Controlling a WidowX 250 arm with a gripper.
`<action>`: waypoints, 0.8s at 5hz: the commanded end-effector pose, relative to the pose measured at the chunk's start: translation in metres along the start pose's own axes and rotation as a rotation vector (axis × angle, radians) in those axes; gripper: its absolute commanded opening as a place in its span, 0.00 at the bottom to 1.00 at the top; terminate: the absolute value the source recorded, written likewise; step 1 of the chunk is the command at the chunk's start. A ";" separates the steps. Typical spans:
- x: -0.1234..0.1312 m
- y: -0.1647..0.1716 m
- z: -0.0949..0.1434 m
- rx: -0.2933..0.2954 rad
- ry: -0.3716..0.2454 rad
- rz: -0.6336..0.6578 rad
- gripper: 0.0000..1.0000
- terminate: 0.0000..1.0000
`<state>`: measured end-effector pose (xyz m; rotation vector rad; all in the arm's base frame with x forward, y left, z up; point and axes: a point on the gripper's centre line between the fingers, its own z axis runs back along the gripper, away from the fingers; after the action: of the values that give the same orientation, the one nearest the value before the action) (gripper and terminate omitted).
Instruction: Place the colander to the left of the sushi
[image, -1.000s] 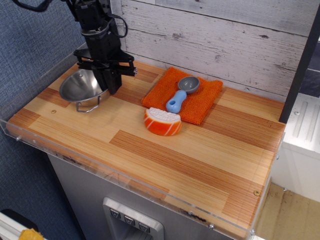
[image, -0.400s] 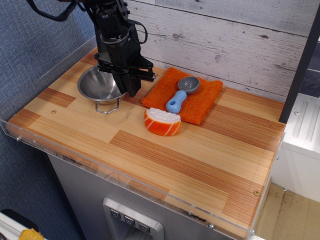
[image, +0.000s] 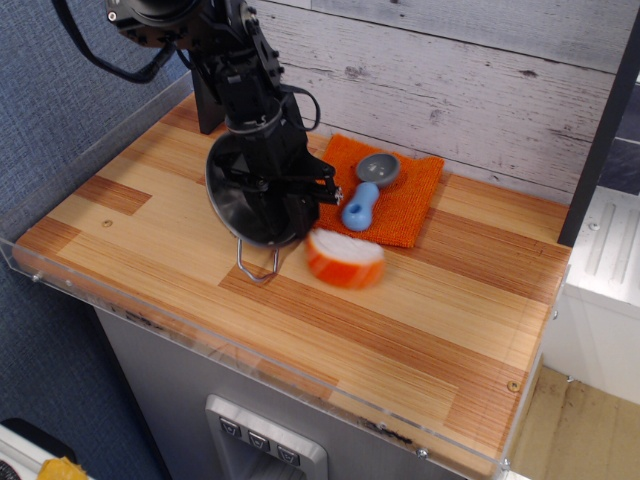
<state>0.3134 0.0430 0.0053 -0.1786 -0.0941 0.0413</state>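
A black robot arm (image: 215, 60) reaches down from the twelve o'clock edge of a wooden table (image: 400, 320), its gripper (image: 290, 205) opening at the rim of the colander (image: 250, 195). The steel bowl is tilted steeply, its dark hollow facing toward nine o'clock, and one thin wire handle (image: 258, 265) hangs from its low edge down to the tabletop at about six o'clock of the bowl. The gripper's fingers are parting at the bowl's wall at its three o'clock side, one inside and one outside as far as can be made out against the dark metal.

The sushi (image: 345, 257), an orange piece with a white top, lies on the wood just at the four o'clock side of the colander and appears blurred; whether the bowl's rim touches it cannot be told. At one o'clock from the sushi an orange cloth (image: 405, 200) is spread flat near the whitewashed plank wall (image: 450, 80). On the cloth rests a small scoop (image: 368, 185) with a grey bowl and a blue handle, the handle pointing toward seven o'clock. A clear plastic lip (image: 250, 350) runs along the table's front edge, and blue fabric (image: 60, 90) covers the wall at nine o'clock.
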 end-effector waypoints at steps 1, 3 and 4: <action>-0.013 -0.001 0.043 -0.022 -0.070 0.031 1.00 0.00; -0.021 0.013 0.080 -0.019 -0.144 0.084 1.00 0.00; -0.018 0.014 0.095 -0.014 -0.164 0.076 1.00 0.00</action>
<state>0.2862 0.0697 0.0799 -0.2100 -0.1878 0.1369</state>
